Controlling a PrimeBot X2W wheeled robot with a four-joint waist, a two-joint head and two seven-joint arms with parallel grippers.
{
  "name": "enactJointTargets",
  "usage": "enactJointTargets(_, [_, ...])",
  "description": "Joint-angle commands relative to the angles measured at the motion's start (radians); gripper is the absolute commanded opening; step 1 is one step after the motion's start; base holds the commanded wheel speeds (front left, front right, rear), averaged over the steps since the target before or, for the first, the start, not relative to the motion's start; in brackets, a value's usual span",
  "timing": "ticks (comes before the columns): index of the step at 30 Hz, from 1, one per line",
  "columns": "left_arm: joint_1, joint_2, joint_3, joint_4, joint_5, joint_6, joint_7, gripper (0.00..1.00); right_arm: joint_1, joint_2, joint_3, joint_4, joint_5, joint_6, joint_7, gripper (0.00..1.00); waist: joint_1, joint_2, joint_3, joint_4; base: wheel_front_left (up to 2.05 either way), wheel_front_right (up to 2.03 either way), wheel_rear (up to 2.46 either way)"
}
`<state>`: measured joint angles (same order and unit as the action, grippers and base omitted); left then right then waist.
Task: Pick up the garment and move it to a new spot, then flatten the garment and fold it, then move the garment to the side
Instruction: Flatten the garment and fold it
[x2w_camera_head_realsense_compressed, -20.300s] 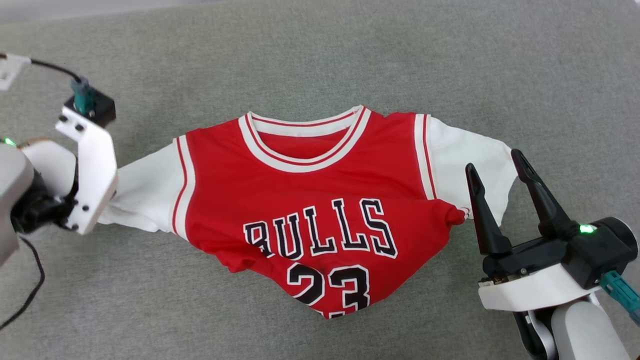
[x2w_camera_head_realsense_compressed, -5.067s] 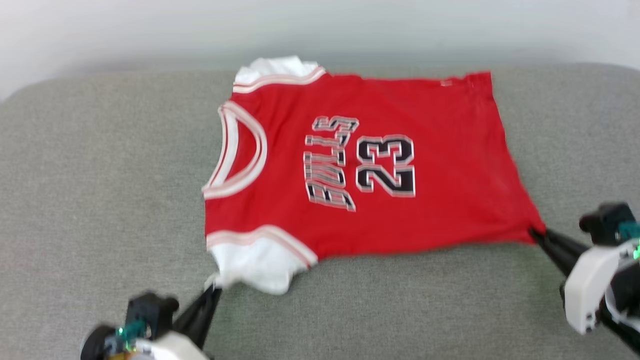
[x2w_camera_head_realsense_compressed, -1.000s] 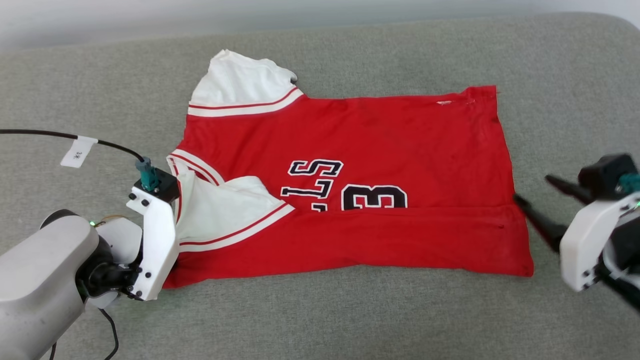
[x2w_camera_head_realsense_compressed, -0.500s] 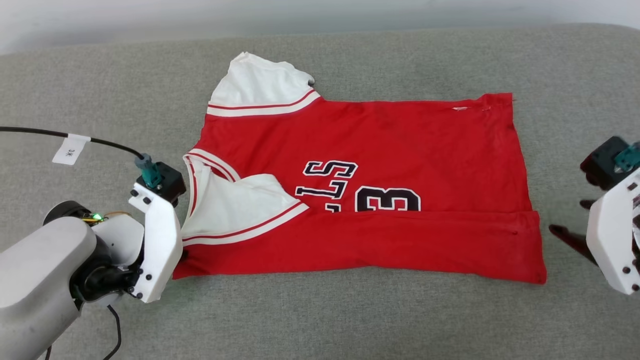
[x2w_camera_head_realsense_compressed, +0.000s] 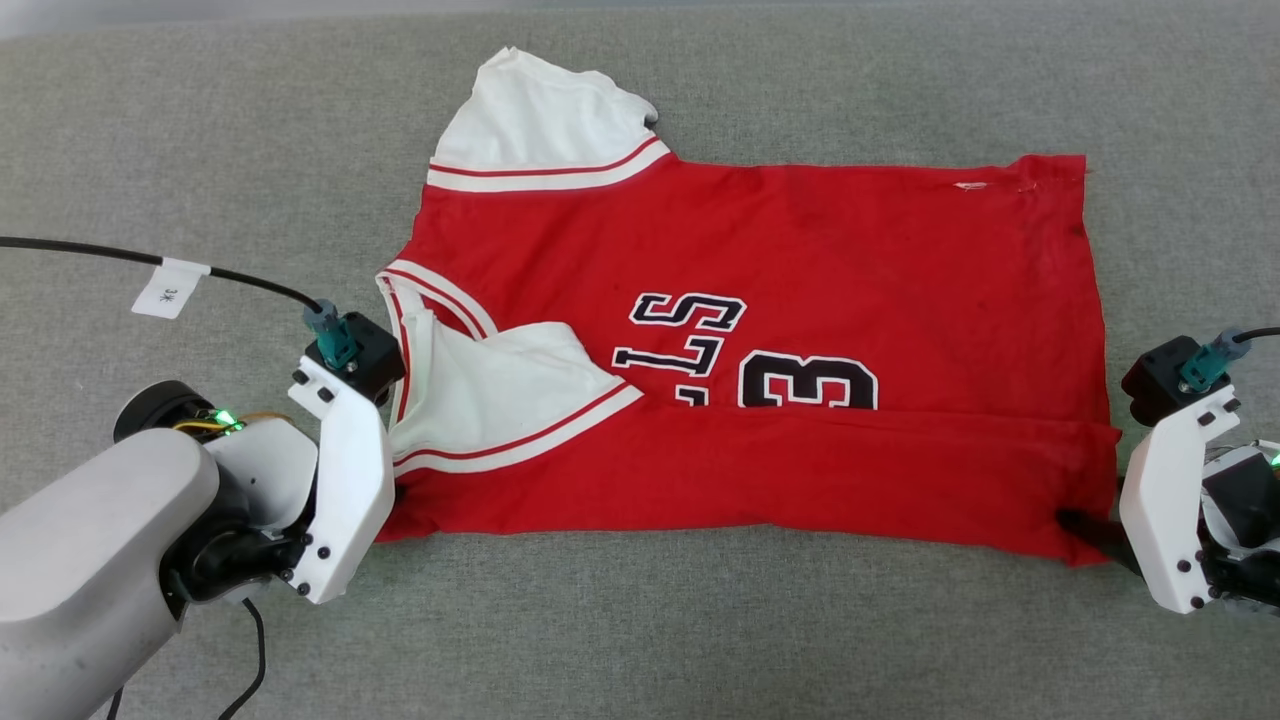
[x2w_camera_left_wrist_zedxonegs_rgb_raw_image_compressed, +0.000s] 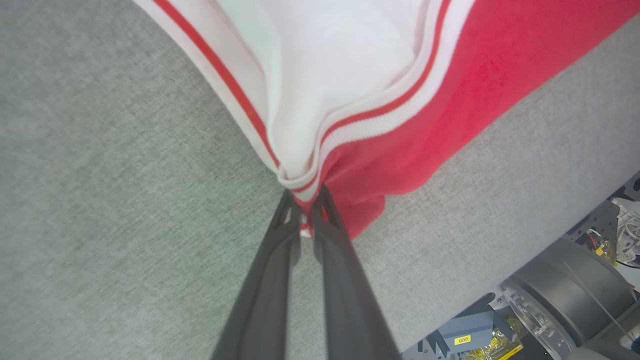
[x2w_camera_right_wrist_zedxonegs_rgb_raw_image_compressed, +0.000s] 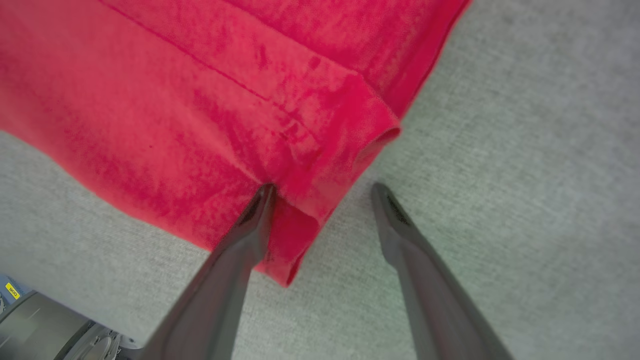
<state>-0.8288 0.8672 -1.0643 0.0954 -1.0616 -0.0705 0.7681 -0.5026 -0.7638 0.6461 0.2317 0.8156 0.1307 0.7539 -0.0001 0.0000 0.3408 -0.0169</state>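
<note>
The garment (x2w_camera_head_realsense_compressed: 800, 260) lies flat on the grey cushion, collar to the left and hem to the right. Its near long edge is folded up over the lower part of the black lettering, and the near white sleeve (x2w_camera_head_realsense_compressed: 480, 385) lies on the red front. In the left wrist view my left gripper (x2w_camera_left_wrist_zedxonegs_rgb_raw_image_compressed: 306, 200) is shut on the bunched shoulder corner of the garment (x2w_camera_left_wrist_zedxonegs_rgb_raw_image_compressed: 400, 130). At the near hem corner my right gripper (x2w_camera_right_wrist_zedxonegs_rgb_raw_image_compressed: 324, 189) is open: one finger rests on the red cloth (x2w_camera_right_wrist_zedxonegs_rgb_raw_image_compressed: 175, 100), the other on the cushion beside it. One dark right finger (x2w_camera_head_realsense_compressed: 1085, 527) shows in the head view.
The grey cushion (x2w_camera_head_realsense_compressed: 640, 630) stretches on all sides of the garment. A black cable with a white tag (x2w_camera_head_realsense_compressed: 170, 288) runs in from the left to my left wrist. The left wrist view shows the robot's base (x2w_camera_left_wrist_zedxonegs_rgb_raw_image_compressed: 565, 300) beyond the cushion's edge.
The head camera has tilted down. My open right gripper has moved down and in to the near hem corner. My left gripper has shut on the shoulder corner.
</note>
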Motion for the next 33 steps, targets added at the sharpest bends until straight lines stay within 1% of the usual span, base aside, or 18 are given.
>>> enactJointTargets(1, [-0.007, -0.003, -0.002, -0.002, 0.003, 0.003, -0.004, 0.0, 0.05, 0.057, 0.049, 0.036, 0.007, 0.0, 0.002, 1.0, 0.0001, 0.0, 0.005, 0.002, 0.0, 0.0, 0.0])
enactJointTargets(3, [0.001, -0.002, -0.004, 0.0, 0.001, 0.004, -0.006, 0.0, 0.061, 0.083, 0.083, 0.071, 0.012, 0.001, -0.009, 1.0, 0.0001, 0.0, 0.008, 0.002, 0.0, 0.0, 0.0])
enactJointTargets(5, [0.01, 0.0, -0.006, 0.004, 0.001, 0.005, -0.01, 0.0, 0.057, 0.094, 0.107, 0.089, 0.021, 0.001, -0.023, 1.0, 0.0001, 0.0, 0.006, 0.001, 0.0, 0.0, 0.0])
enactJointTargets(6, [0.016, 0.001, -0.008, 0.008, 0.0, 0.005, -0.013, 0.0, 0.048, 0.095, 0.109, 0.09, 0.028, 0.001, -0.039, 0.4, 0.0001, 0.0, 0.001, -0.002, 0.0, 0.0, 0.0])
enactJointTargets(7, [0.023, 0.003, -0.01, 0.011, -0.002, 0.004, -0.014, 0.0, 0.038, 0.091, 0.11, 0.088, 0.035, 0.001, -0.051, 0.0, 0.0001, 0.0, -0.005, -0.004, 0.0, 0.0, 0.0])
enactJointTargets(11, [0.045, 0.011, -0.008, 0.023, -0.016, 0.004, -0.03, 0.0, -0.006, 0.026, 0.102, 0.064, 0.036, 0.0, -0.109, 0.0, 0.0001, 0.0, -0.046, -0.011, 0.0, 0.0, 0.0])
enactJointTargets(14, [0.064, 0.022, -0.008, 0.024, -0.029, 0.002, -0.039, 0.0, -0.012, -0.028, 0.102, 0.024, 0.052, 0.0, -0.13, 0.0, 0.0001, 0.0, -0.084, -0.016, 0.0, 0.0, 0.0])
enactJointTargets(15, [0.086, 0.035, -0.011, 0.014, -0.043, 0.002, -0.04, 0.0, -0.004, -0.08, 0.103, -0.025, 0.068, 0.0, -0.137, 0.0, 0.0001, 0.0, -0.116, -0.018, 0.0, 0.0, 0.0])
enactJointTargets(19, [0.119, 0.053, -0.021, -0.02, -0.058, 0.01, -0.035, 0.0, 0.025, -0.138, 0.088, -0.086, 0.091, 0.0, -0.134, 0.0, 0.0001, 0.0, -0.14, -0.018, 0.0, 0.0, 0.0])
enactJointTargets(23, [0.156, 0.068, -0.038, -0.059, -0.065, 0.021, -0.03, 0.0, 0.076, -0.181, 0.074, -0.134, 0.11, -0.001, -0.118, 0.0, 0.0001, 0.0, -0.146, -0.013, 0.0, 0.0, 0.0])
enactJointTargets(26, [0.181, 0.072, -0.05, -0.076, -0.067, 0.035, -0.03, 0.0, 0.125, -0.191, 0.05, -0.142, 0.128, -0.001, -0.114, 0.0, 0.0001, 0.0, -0.142, -0.009, 0.0, 0.0, 0.0])
enactJointTargets(29, [0.2, 0.066, -0.057, -0.075, -0.067, 0.045, -0.038, 0.0, 0.163, -0.17, 0.037, -0.124, 0.118, -0.001, -0.109, 0.0, 0.0001, 0.0, -0.131, -0.009, 0.0, 0.0, 0.0])
enactJointTargets(32, [0.209, 0.055, -0.063, -0.065, -0.058, 0.052, -0.045, 0.0, 0.183, -0.132, 0.027, -0.1, 0.115, -0.001, -0.104, 0.0, 0.0001, 0.0, -0.123, -0.009, 0.0, 0.0, 0.0])
enactJointTargets(33, [0.208, 0.051, -0.06, -0.063, -0.057, 0.053, -0.052, 0.21, 0.185, -0.119, 0.018, -0.095, 0.111, -0.001, -0.108, 0.14, 0.0001, 0.0, -0.122, -0.008, 0.0, 0.0, 0.0])
